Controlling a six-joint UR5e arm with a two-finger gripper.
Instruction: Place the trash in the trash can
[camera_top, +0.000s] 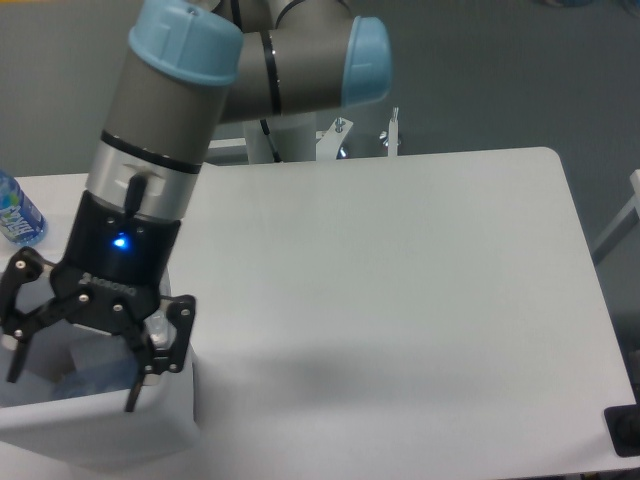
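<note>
White plastic fills the lower left corner: the trash can (100, 430) stands at the left end of the table (400, 300), its thick near wall and rounded corner facing the camera. Above and behind it, at the far left edge of the view, a small bottle with a bright blue label (15, 215) stands on the table, partly cut off. Directly over the open trash can hangs the hand (70, 365), black, with a small blue light glowing on its body; its fingers are spread wide apart and pinch nothing. Below and between those fingers, inside the trash can, lies the crushed clear bottle (95, 378), seen only as a faint bluish shape against the white inner wall; its cap cannot be made out. A pale, flat-sided piece of trash can also be told apart inside, behind the bottle. From the hand, the grey arm with pale blue caps (230, 70) rises up and to the right. Right of the trash can, the white table stretches to its rounded far corner
</note>
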